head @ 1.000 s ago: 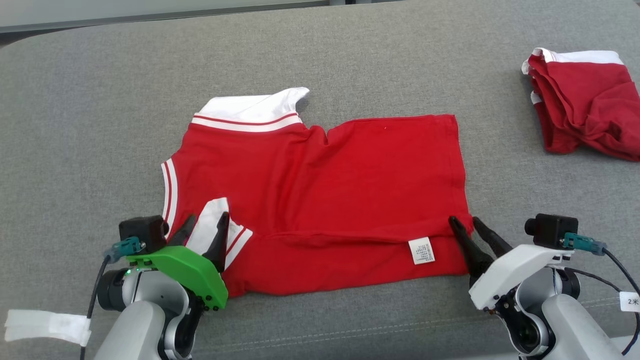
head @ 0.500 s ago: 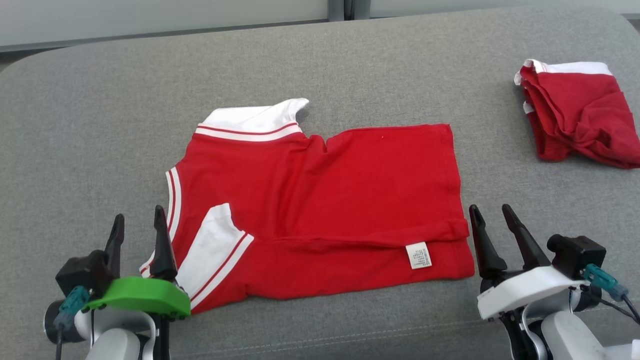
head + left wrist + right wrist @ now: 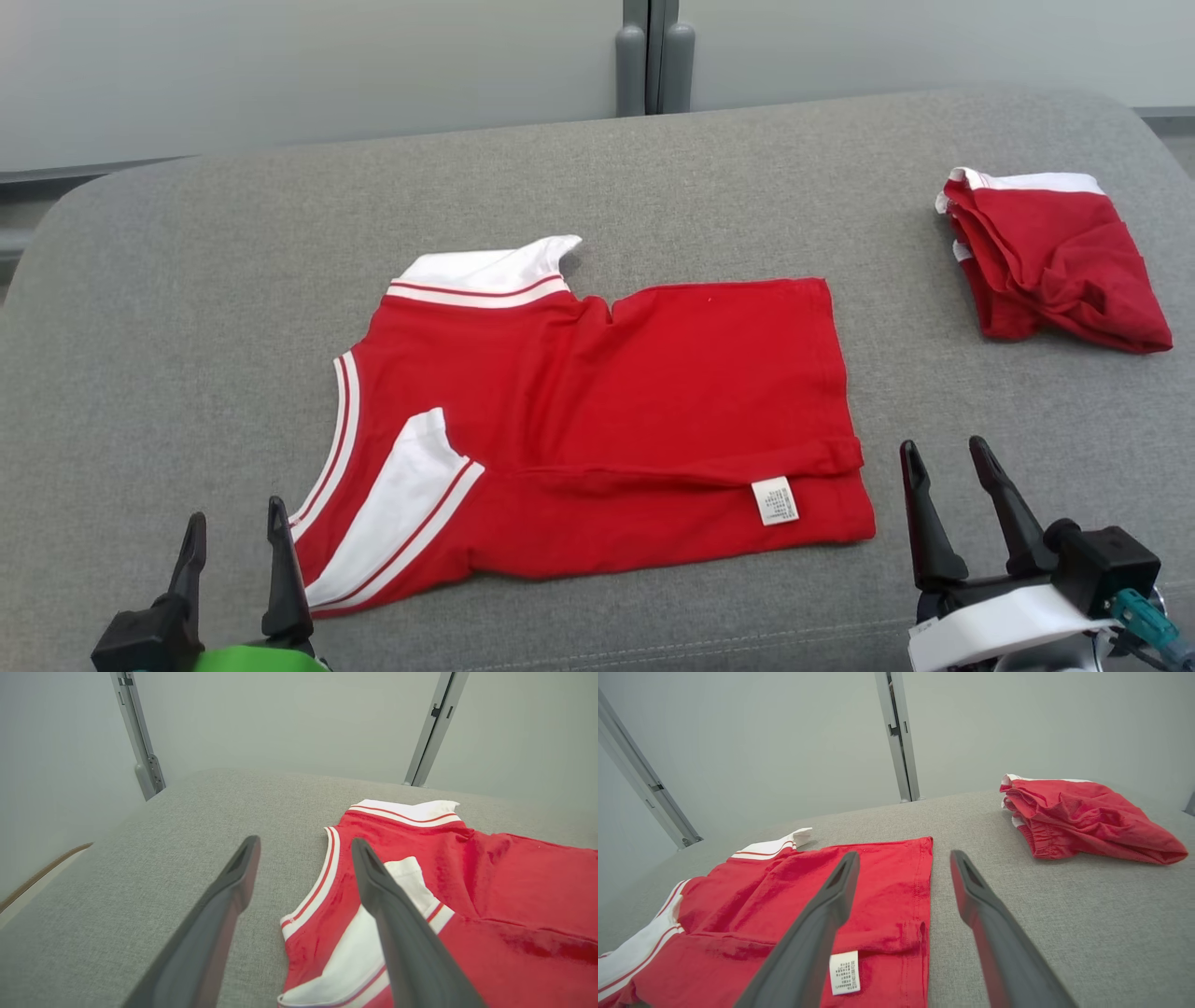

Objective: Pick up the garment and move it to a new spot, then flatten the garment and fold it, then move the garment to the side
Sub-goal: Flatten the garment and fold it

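Basically, red polo shirt (image 3: 607, 401) lies crosswise, near corners just beside spread, empty left gripper (image 3: 236, 511) and right gripper (image 3: 943, 446).

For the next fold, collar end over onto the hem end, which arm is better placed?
Left, probably. The left gripper, open, sits just by the collar-and-sleeve end of the shirt; the right gripper, also open, is off the hem end, near the label.
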Controlling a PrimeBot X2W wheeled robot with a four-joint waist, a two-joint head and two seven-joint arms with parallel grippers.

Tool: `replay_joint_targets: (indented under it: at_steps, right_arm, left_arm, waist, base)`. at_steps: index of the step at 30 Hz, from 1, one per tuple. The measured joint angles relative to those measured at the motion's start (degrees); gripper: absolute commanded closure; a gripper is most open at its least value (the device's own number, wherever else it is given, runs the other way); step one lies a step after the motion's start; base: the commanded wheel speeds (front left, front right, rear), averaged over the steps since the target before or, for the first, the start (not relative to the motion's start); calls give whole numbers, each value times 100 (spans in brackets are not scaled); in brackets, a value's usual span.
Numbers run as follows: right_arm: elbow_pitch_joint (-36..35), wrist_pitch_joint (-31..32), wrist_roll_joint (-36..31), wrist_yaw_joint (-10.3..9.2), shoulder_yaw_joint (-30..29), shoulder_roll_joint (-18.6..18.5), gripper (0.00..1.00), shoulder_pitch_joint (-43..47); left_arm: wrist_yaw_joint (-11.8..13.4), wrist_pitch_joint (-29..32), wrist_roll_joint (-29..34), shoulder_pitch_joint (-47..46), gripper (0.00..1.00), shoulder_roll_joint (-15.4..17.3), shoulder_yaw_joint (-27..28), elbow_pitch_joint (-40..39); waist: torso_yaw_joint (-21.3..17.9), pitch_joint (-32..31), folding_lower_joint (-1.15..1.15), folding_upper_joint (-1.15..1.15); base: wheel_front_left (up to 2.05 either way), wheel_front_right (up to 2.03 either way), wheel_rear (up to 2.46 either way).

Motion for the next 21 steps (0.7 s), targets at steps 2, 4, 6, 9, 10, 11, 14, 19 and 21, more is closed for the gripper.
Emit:
replay_joint_targets:
  at_steps: [2, 4, 6, 9, 10, 11, 14, 19, 21]
  right_arm:
    - [-60, 0, -31, 0, -20, 63, 0, 135]
    - [-111, 0, -54, 0, -26, 112, 0, 230]
    - [-126, 0, -81, 0, -40, 136, 0, 277]
    - [-127, 0, -92, 0, -44, 158, 0, 288]
    - [-127, 0, -102, 0, -41, 162, 0, 292]
    - [-127, 0, -114, 0, -37, 167, 0, 297]
    - [-127, 0, -131, 0, -27, 181, 0, 313]
    - [-136, 0, -141, 0, -21, 198, 0, 312]
    - [-134, 0, -147, 0, -18, 200, 0, 311]
  left_arm:
    - [3, 0, 1, 104, 0, 35, -3, -25]
    - [21, 0, 18, 163, 0, 55, -18, -64]
    - [46, 1, 54, 176, 0, 58, -37, -147]
    - [78, 41, 93, 181, 0, 74, -70, -219]
    - [92, 53, 93, 187, 0, 86, -75, -230]
    - [92, 62, 93, 197, 0, 102, -77, -243]
    - [93, 105, 93, 201, 0, 131, -94, -278]
    - [120, 193, 135, 198, 0, 153, -155, -334]
    - [123, 215, 163, 181, 0, 175, -185, -336]
  waist:
    - [3, -76, 0, 0]
    - [5, -138, 0, 0]
    - [5, -179, 0, 0]
    - [0, -214, 0, 0]
    - [-3, -221, 0, 0]
    - [-7, -229, 0, 0]
    - [-15, -233, 0, 0]
    - [12, -215, 0, 0]
    - [39, -197, 0, 0]
  base:
    - [0, 0, 0]
    - [0, 0, 0]
    - [0, 0, 0]
    - [0, 0, 0]
    - [0, 0, 0]
    - [0, 0, 0]
    - [0, 0, 0]
    - [0, 0, 0]
    - [0, 0, 0]
